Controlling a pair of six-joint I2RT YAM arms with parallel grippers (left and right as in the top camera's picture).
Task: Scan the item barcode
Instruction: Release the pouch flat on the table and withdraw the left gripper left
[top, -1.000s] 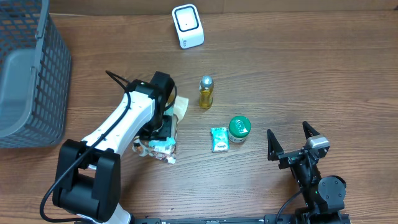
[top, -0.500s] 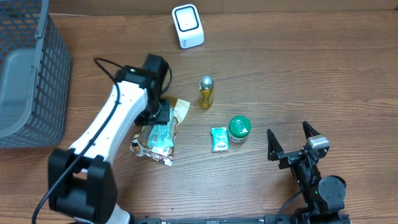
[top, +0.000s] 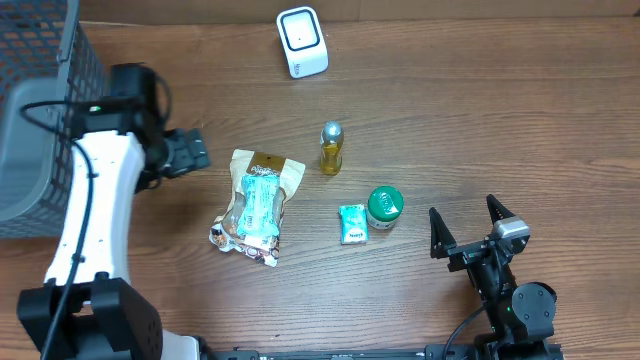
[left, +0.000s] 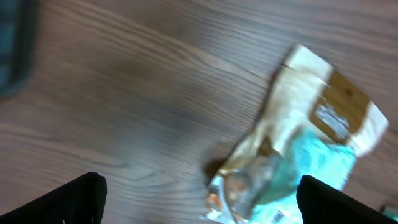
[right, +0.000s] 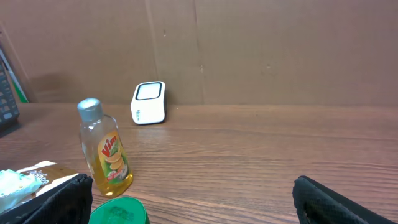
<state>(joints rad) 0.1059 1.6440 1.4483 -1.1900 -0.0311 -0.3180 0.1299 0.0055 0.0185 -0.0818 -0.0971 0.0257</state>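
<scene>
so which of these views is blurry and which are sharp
Left wrist view: smeared all over, the snack bag soft and its print unreadable. Right wrist view: sharp, with the label on the yellow bottle and the white scanner crisp. Overhead view: sharp and evenly lit, no glare.

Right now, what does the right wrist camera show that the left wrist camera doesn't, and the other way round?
Only the right wrist view shows the yellow bottle, the white scanner behind it, and the green lid at the bottom edge. Only the left wrist view shows most of the snack bag lying flat. Both share the wooden table and the snack bag, though the right wrist view catches just its corner.
</scene>
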